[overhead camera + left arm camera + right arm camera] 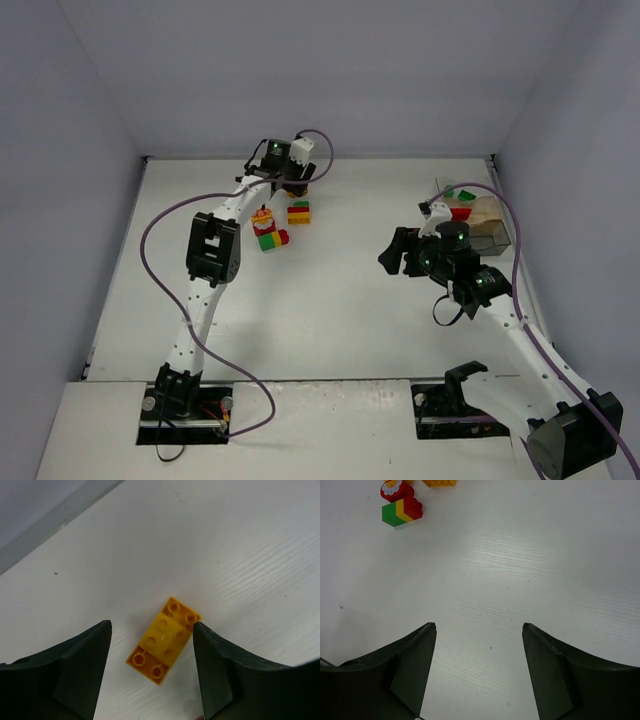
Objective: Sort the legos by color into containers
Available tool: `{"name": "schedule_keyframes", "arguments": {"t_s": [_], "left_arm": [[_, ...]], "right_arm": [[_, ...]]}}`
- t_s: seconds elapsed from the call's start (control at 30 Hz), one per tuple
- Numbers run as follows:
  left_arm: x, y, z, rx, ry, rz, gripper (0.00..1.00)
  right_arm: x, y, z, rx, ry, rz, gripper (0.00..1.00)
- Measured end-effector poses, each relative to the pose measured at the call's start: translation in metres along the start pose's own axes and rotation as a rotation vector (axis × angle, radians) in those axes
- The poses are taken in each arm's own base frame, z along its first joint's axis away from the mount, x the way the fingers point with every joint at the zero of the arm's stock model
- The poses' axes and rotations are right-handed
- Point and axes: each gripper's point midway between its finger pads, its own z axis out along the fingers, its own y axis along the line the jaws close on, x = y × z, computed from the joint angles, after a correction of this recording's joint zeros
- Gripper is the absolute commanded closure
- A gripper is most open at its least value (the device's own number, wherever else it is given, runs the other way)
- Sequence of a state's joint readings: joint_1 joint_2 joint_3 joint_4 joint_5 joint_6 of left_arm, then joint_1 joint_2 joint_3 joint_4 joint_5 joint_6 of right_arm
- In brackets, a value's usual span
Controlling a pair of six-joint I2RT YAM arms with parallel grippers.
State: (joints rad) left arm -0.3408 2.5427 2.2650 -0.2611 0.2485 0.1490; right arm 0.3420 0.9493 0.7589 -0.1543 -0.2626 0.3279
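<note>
In the left wrist view a yellow-and-orange brick (162, 640) lies studs up on the white table between my left gripper's (151, 625) open fingers, its orange end close to the right finger (220, 670). In the top view the left gripper (295, 186) is at the far middle of the table. Near it are a multicolour stack (299, 212), a round red-yellow piece (263, 220) and a green-yellow-red stack (270, 240). The tan tray (495, 240) at the far right holds a green brick (465, 194) and a red brick (462, 212). My right gripper (395, 255) is open and empty left of the tray.
The right wrist view shows bare table under the right gripper (479, 625), with the green-yellow-red stack (400, 512) and the round red piece (395, 489) at its top left. Grey walls enclose the table on three sides.
</note>
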Motion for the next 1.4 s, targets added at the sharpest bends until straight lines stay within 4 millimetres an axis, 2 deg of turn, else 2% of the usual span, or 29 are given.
{"name": "schedule_keyframes", "arguments": {"t_s": [0.13, 0.47, 0.6, 0.73, 0.83, 0.9, 0.97, 1.07, 1.13, 1.3, 1.4], "left_arm": [[0.027, -0.009, 0.015, 0.052, 0.047, -0.027, 0.44], [0.028, -0.022, 0.016, 0.117, 0.042, -0.045, 0.58], [0.027, -0.025, 0.015, 0.126, 0.029, -0.055, 0.79], [0.029, -0.027, 0.013, 0.126, 0.024, -0.071, 0.83], [0.032, -0.032, 0.000, 0.134, 0.032, -0.103, 0.83], [0.029, -0.038, -0.013, 0.148, 0.026, -0.126, 0.84], [0.014, -0.044, -0.030, 0.171, -0.011, -0.142, 0.83], [-0.021, -0.056, -0.068, 0.213, -0.104, -0.135, 0.84], [-0.050, -0.071, -0.105, 0.248, -0.184, -0.105, 0.83], [-0.106, -0.127, -0.199, 0.347, -0.372, 0.011, 0.83], [-0.110, -0.167, -0.239, 0.406, -0.422, 0.077, 0.83]], "right_arm": [[0.001, 0.000, 0.000, 0.000, 0.003, 0.000, 0.34], [0.008, -0.003, 0.002, 0.007, 0.021, 0.005, 0.34], [0.011, -0.004, 0.002, 0.010, 0.027, 0.006, 0.34], [0.012, -0.005, 0.002, 0.010, 0.031, 0.007, 0.34], [0.012, -0.005, 0.002, 0.011, 0.031, 0.006, 0.34], [0.011, -0.004, 0.002, 0.011, 0.033, 0.006, 0.34], [0.004, -0.002, 0.003, 0.009, 0.031, 0.006, 0.35], [-0.015, 0.008, 0.004, -0.010, 0.017, 0.011, 0.35], [-0.033, 0.018, 0.005, -0.037, -0.001, 0.018, 0.35], [-0.070, 0.049, 0.004, -0.135, -0.030, 0.058, 0.35], [-0.083, 0.063, 0.002, -0.189, -0.035, 0.087, 0.35]]}}
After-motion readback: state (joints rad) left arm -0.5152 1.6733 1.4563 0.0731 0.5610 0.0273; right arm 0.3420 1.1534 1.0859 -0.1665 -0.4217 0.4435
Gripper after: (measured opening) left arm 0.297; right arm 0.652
